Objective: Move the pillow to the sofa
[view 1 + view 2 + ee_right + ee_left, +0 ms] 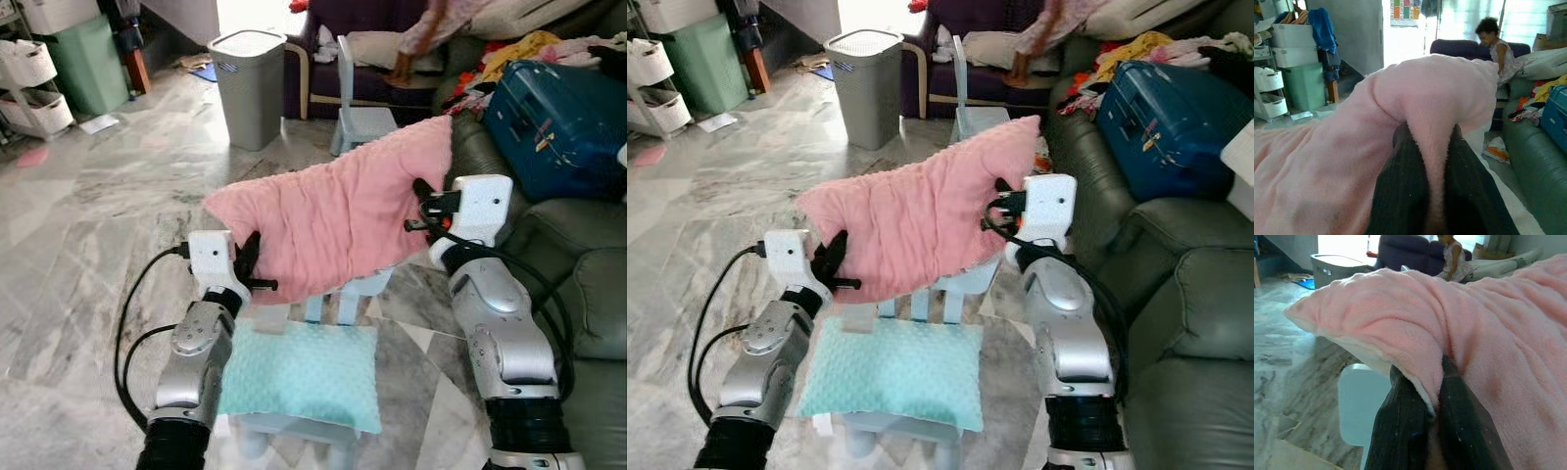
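A pink fleecy pillow [333, 217] hangs in the air between my two arms, above a small pale blue chair. My left gripper [251, 257] is shut on its lower left edge, and the black fingers [1400, 431] pinch the pink cloth [1474, 333]. My right gripper [423, 201] is shut on the pillow's right edge, with a fold of the pillow [1435, 127] squeezed between its fingers [1400, 196]. The dark green sofa [578, 264] stands just to the right of my right arm.
A mint green pillow [302, 374] lies on the chair seat below. A blue suitcase [558, 122] and clothes sit on the sofa. A grey laundry bin [250, 86], a second small chair [358, 103] and a purple armchair [338, 59] stand ahead. A child [1493, 44] is beyond.
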### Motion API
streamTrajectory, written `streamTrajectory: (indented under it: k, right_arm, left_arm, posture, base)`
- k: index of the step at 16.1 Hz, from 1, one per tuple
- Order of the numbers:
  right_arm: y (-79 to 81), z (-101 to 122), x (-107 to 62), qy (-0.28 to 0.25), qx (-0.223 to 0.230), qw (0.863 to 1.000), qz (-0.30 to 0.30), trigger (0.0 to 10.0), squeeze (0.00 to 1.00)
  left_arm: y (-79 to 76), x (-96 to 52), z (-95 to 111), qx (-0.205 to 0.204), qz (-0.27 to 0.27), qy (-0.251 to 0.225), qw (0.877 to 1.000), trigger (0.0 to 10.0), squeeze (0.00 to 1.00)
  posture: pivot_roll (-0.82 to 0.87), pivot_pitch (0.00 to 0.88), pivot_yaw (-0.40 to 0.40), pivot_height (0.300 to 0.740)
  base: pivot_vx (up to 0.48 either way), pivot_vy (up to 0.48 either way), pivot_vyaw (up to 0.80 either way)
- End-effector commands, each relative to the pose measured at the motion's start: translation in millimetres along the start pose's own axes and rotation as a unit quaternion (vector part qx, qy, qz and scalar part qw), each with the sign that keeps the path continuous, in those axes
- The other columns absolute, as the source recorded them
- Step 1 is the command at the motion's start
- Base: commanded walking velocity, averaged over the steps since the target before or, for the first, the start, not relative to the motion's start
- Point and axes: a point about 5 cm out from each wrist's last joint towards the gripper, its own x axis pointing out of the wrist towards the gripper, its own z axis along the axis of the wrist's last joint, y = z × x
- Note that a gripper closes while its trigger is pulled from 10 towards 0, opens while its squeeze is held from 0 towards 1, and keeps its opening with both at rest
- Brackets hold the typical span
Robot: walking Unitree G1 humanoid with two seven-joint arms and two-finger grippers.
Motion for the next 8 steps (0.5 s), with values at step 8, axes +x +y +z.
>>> streamTrajectory:
  k: [8]
  right_arm:
    - [5.6, 5.0, -1.0, -0.008, 0.0, 1.0, 0.012, 10.0, 0.0]
  left_arm:
    - [-5.6, 0.7, 4.0, 0.001, -0.018, -0.01, 1.0, 10.0, 0.0]
  posture:
    - [-0.18, 0.0, -0.027, 0.74]
  base:
    - [0.0, 0.0, 0.0]
